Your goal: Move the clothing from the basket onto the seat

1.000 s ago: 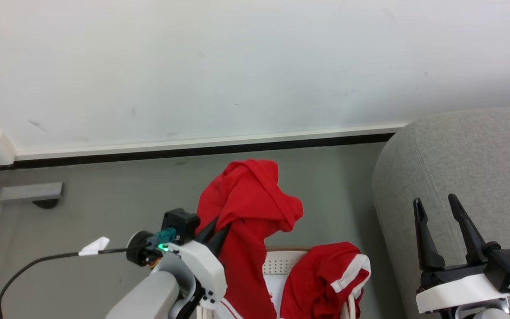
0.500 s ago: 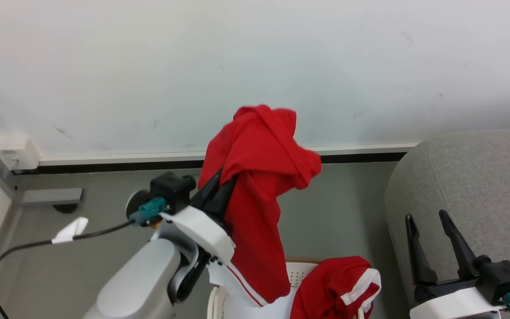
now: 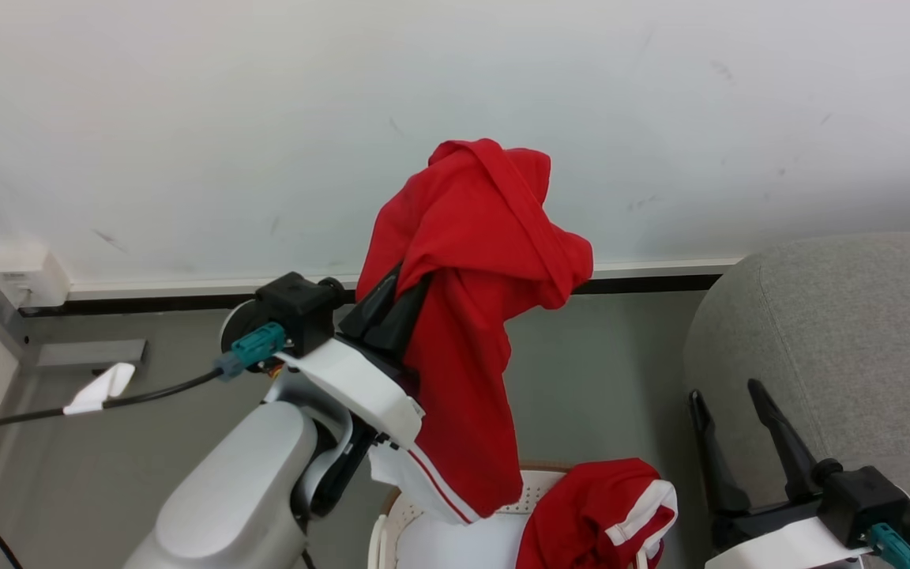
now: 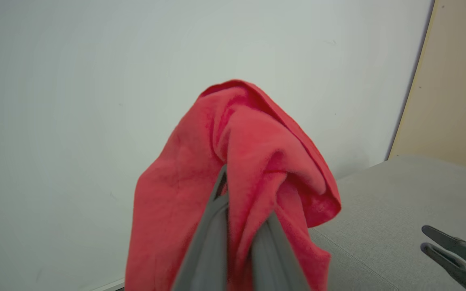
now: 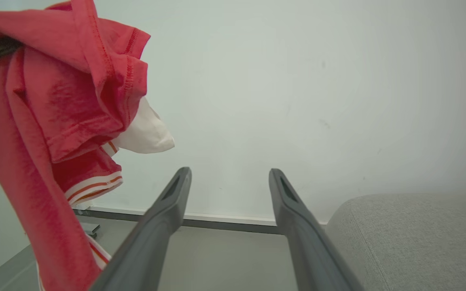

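at the right of the head view the grey seat is seen, rounded at its edge. in mid-frame one red garment is held high before the white wall, pinched by the left pincer, whose fingers are pressed together on the cloth. its white-banded hem hangs over the basket at the bottom edge. a second red garment is draped at the basket's right side. at the lower right the right pincer is held spread and empty, close to the seat.
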